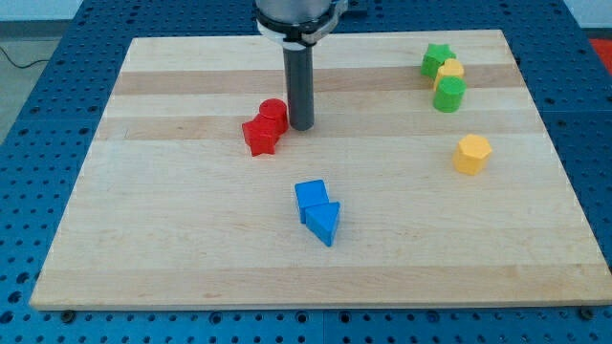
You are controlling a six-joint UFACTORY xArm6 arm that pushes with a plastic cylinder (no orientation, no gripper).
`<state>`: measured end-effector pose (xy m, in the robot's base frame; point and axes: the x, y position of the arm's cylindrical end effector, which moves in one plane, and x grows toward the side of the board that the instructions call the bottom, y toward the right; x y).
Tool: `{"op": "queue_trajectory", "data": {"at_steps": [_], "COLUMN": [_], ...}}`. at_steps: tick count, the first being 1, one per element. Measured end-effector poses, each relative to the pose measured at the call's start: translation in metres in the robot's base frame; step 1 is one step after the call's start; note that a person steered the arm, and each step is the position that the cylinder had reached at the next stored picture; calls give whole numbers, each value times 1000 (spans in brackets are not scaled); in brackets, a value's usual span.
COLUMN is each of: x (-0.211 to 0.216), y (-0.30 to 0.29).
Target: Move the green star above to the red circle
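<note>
The green star [437,59] lies near the view's top right, at the top of a short column with a yellow block [451,70] and a green round block [448,94] just below it. The red circle [273,113] sits left of centre, touching a red star [260,136] at its lower left. My tip [301,125] stands right next to the red circle's right side, far to the left of the green star.
A yellow hexagon block [471,154] lies at the right. A blue cube [311,198] and a blue triangle [323,224] touch each other below centre. The wooden board [143,239] ends at a blue perforated table on all sides.
</note>
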<state>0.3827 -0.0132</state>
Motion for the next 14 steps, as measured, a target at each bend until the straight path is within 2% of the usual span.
{"op": "queue_trajectory", "data": {"at_steps": [1, 4, 5, 6, 8, 9, 10, 12, 13, 14], "x": [7, 17, 6, -37, -113, -133, -130, -118, -117, -117], "y": [46, 243, 298, 309, 276, 228, 203, 227, 181, 104]}}
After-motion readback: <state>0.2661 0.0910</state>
